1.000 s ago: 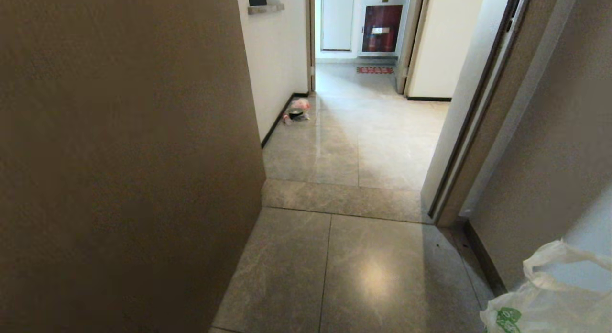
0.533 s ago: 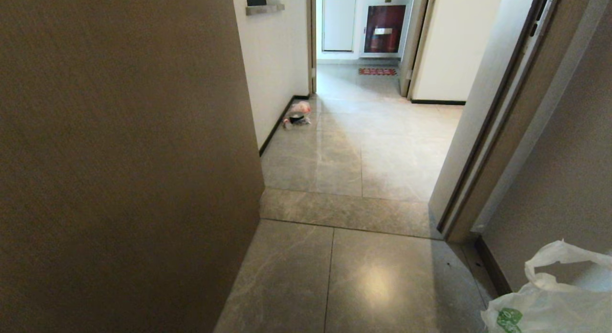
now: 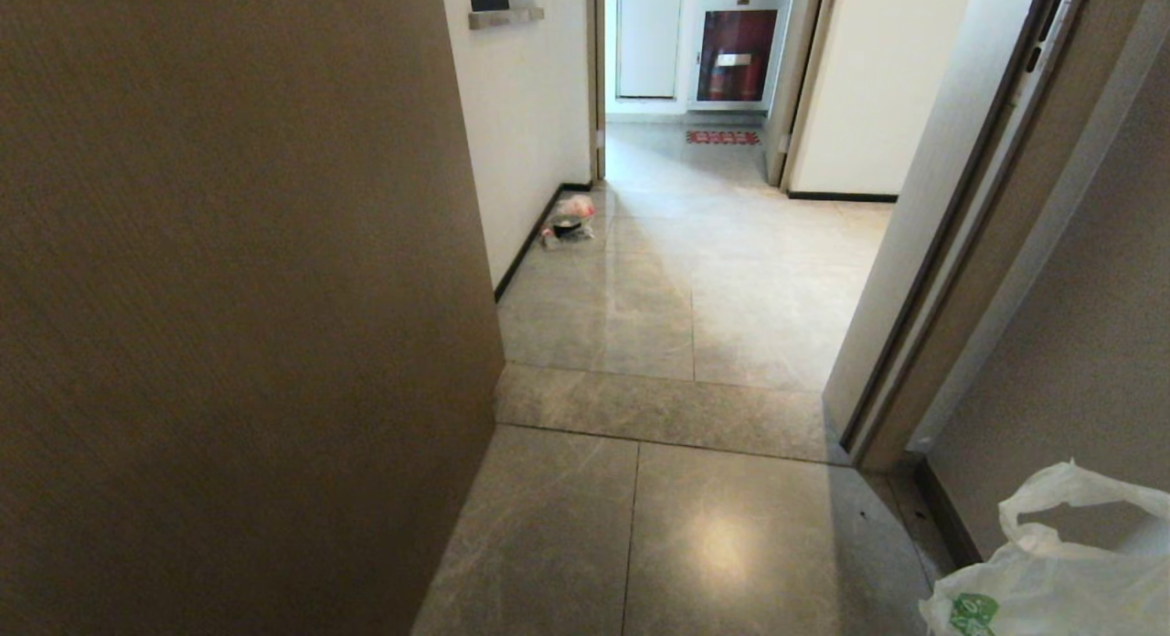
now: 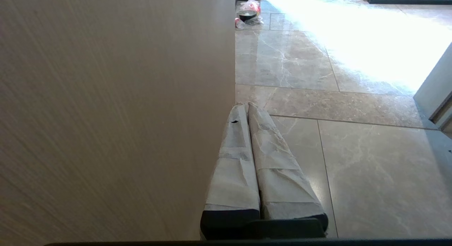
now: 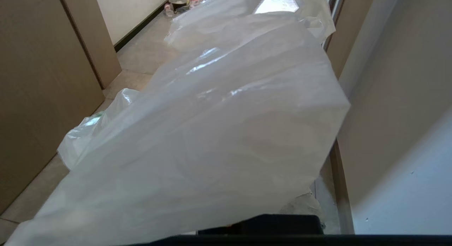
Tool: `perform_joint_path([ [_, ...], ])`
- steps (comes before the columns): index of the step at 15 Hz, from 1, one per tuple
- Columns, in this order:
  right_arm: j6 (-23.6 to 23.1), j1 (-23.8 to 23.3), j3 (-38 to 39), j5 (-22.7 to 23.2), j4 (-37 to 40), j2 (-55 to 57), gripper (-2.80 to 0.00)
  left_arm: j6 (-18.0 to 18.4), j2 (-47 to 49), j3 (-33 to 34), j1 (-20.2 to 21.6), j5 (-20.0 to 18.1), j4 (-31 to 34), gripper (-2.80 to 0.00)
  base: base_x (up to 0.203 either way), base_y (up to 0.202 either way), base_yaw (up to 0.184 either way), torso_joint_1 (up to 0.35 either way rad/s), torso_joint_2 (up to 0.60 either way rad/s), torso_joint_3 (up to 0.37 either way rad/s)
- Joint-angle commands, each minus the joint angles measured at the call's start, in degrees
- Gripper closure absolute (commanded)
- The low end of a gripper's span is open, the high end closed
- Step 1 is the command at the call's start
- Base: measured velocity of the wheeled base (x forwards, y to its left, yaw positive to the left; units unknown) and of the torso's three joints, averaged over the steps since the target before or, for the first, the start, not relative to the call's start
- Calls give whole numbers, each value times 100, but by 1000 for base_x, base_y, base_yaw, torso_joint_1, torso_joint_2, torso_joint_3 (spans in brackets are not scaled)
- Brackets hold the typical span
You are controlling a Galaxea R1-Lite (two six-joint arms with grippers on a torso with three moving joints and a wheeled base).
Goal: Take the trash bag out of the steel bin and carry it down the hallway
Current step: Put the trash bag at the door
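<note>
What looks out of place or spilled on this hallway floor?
A small heap of litter, a clear bag with red contents around a dark bowl-like item, lies on the grey marbled floor tiles against the left wall's dark skirting. Nothing else stands out.

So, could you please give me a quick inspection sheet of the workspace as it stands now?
Surface: grey marbled floor tiles, glossy.
Job's things: trash bag at the robot's right, filling the right wrist view; steel bin nothing seen.
Clutter: clear bag with red contents by the left wall's skirting.
Grippers: left gripper shut, empty, beside the brown panel; right jaws hidden behind the bag.
Cables: nothing seen.
Surroundings: hallway ahead, red mat at the far door.
</note>
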State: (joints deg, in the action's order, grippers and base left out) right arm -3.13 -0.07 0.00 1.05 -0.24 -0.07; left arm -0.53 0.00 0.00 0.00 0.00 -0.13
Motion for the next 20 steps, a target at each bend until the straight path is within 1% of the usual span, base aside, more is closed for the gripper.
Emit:
perform_joint_path([
  [1, -2, 4, 7, 8, -2, 7, 0, -8, 9, 0, 0, 0, -4, 0, 0, 0, 0, 0, 0, 0],
  [5, 0, -1, 0, 3, -2, 7, 0, -17, 0, 0, 0, 0, -4, 0, 0, -14, 1, 1, 1, 1],
  [11, 4, 3, 7, 1, -2, 7, 0, 0, 0, 0, 0, 0, -4, 0, 0, -165, -3, 3, 2, 3],
  [19, -3, -1, 0, 1, -2, 7, 0, -8, 0, 0, 0, 0, -4, 0, 0, -7, 0, 0, 1, 0],
  [20, 5, 0, 0, 1, -2, 7, 0, -8, 9, 0, 0, 0, -4, 0, 105, 0, -2, 4, -1, 1],
])
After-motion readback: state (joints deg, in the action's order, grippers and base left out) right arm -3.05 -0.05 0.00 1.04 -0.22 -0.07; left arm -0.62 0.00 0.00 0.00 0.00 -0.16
